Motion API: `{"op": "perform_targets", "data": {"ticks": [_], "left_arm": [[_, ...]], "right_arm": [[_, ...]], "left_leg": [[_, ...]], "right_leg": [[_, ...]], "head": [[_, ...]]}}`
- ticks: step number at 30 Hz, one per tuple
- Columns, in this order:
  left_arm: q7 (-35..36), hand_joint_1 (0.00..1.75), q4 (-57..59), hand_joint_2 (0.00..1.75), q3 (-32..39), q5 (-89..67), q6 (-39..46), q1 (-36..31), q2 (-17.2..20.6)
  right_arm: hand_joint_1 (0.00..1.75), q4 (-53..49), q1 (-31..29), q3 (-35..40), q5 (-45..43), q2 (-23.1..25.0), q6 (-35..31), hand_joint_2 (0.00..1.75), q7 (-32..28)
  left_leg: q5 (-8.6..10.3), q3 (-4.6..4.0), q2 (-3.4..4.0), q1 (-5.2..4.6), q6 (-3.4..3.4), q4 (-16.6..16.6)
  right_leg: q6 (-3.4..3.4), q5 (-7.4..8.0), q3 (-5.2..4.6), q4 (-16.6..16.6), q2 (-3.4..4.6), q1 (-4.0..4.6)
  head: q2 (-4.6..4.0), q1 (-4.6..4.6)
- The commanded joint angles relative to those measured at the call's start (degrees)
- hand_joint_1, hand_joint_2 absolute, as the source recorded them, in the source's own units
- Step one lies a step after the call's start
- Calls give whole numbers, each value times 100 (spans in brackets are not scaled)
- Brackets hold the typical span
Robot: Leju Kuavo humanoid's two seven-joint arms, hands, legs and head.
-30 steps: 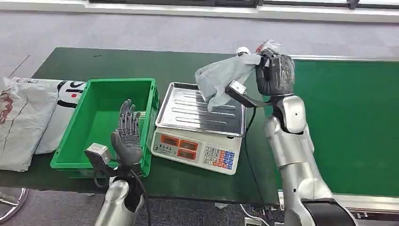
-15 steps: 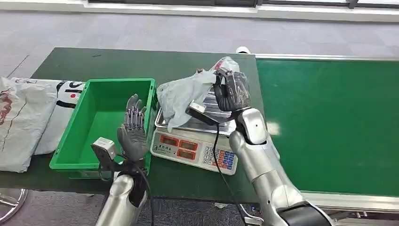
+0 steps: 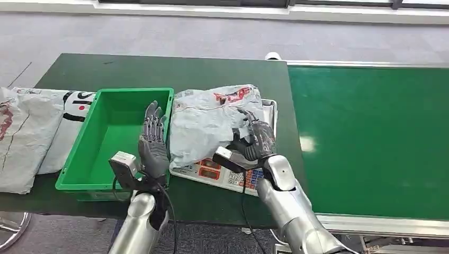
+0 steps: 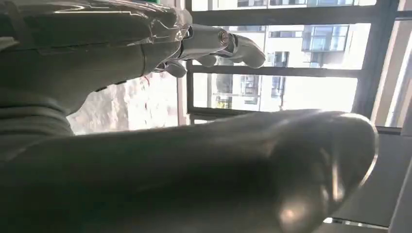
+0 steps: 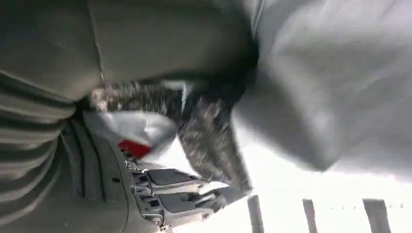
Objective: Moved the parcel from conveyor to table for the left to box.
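Observation:
The grey plastic parcel (image 3: 206, 119) with red print lies spread over the tray of the weighing scale (image 3: 214, 170) on the dark table (image 3: 159, 69). My right hand (image 3: 257, 140) rests on the parcel's near right edge, fingers open and no longer gripping it. In the right wrist view the parcel (image 5: 335, 87) bulges past my right hand (image 5: 204, 126), with a fold of it loose between thumb and fingers. My left hand (image 3: 153, 143) stands upright and open beside the right wall of the green bin (image 3: 114, 132), holding nothing. Its straight fingers (image 4: 214, 41) show in the left wrist view.
The green conveyor belt (image 3: 370, 137) runs along the right of the table. Large white printed bags (image 3: 26, 132) lie at the table's left end, against the bin. The scale sits between the bin and the conveyor.
My right arm swung from over the conveyor edge to the left and down, laying the parcel flat on the scale. My left hand rose slightly toward the bin's right wall.

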Motion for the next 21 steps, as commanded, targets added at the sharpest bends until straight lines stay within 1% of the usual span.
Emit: {"op": "perform_targets", "data": {"ticks": [1,3,4,6,7,8,9,10,11,12,13,14,15,17,18,19,20,21], "left_arm": [[24,0,345,0,-154,-2,40,-382,-69],[24,0,345,0,-154,-2,40,-382,-69],[24,0,345,0,-154,-2,40,-382,-69],[24,0,345,0,-154,-2,40,-382,-69],[24,0,316,0,-157,-17,75,-368,-56],[24,0,267,0,-167,-163,381,-349,-25],[24,0,314,0,-144,-245,624,-377,-6],[24,0,314,0,-96,-257,815,-405,-15],[63,0,368,0,-19,-283,1177,-466,-48],[189,0,374,0,-43,-155,1257,-534,-27],[280,0,471,0,-162,-219,1454,-638,30],[296,0,624,0,-272,-232,1594,-766,51],[262,0,930,0,-431,-406,1940,-1000,60],[333,0,1369,0,-647,-600,2172,-1313,71],[390,0,1527,0,-678,-587,2103,-1399,57],[356,0,1580,0,-681,-622,2218,-1414,31],[340,0,1655,0,-733,-609,2159,-1415,30],[335,0,1747,0,-790,-564,2094,-1411,45]], "right_arm": [[0,759,-219,-134,23,-150,22,175,16],[0,759,-219,-134,23,-150,22,175,16],[0,759,-219,-134,23,-150,22,175,16],[0,759,-219,-134,23,-150,22,175,16],[0,979,-322,-83,54,-157,270,175,78],[0,1039,-364,-243,-261,-116,503,175,73],[0,931,-332,-399,-669,-108,767,175,-259],[0,812,-310,-342,-750,-154,921,175,-262],[0,610,-314,-252,-785,-181,1044,175,-164],[0,178,-243,-145,-1000,-209,1269,175,-121],[0,-287,-141,-116,-1415,-231,1358,175,-261],[0,-786,-7,68,-1607,-342,1597,175,-197],[0,-1514,229,223,-1996,-491,1797,0,-158],[0,-2490,576,405,-2457,-734,1932,0,-116],[0,-3071,820,414,-2754,-841,1821,0,-126],[0,-3439,990,377,-2909,-884,1731,0,-105],[0,-3778,1162,335,-3278,-930,1678,0,-262],[0,-4122,1335,292,-3788,-974,1736,0,-481]], "left_leg": [[5,3,-30,7,-16,-4],[3,-1,-16,3,-8,0],[5,1,-25,7,-15,-3],[2,-1,-18,6,-10,1],[5,2,-26,8,-15,-2],[4,0,-23,8,-13,-1],[3,-1,-13,3,-9,0],[4,0,-18,8,-14,0],[4,-2,-15,4,-10,1],[7,-5,-23,7,-16,1],[6,-12,-19,4,-10,5],[7,-12,-27,7,-16,6],[8,-15,-31,5,-15,7],[13,-17,-54,7,-15,4],[13,-18,-62,6,-10,5],[15,-16,-74,7,-14,2],[13,-11,-75,5,-10,1],[9,-7,-54,1,-6,0]], "right_leg": [[1,-2,13,-7,-28,5],[1,-2,5,-1,-16,3],[2,-1,10,-6,-24,6],[2,-2,7,-2,-18,5],[2,-1,12,-7,-25,6],[2,-1,9,-5,-23,6],[1,-1,4,0,-12,1],[2,0,8,-4,-16,6],[1,-1,5,-1,-14,2],[2,1,6,-3,-22,5],[1,0,-4,3,-19,2],[1,0,-1,2,-26,5],[1,-1,-4,5,-29,3],[2,-1,2,0,-52,5],[3,-2,2,0,-58,4],[4,-2,8,-4,-69,5],[4,-4,13,-5,-68,3],[3,-2,10,-3,-49,0]], "head": [[-2,0],[0,0],[0,0],[0,0],[0,0],[-2,0],[0,0],[0,0],[0,0],[0,0],[0,0],[-2,0],[0,0],[0,-2],[-2,-2],[0,-2],[-2,-2],[0,-2]]}}
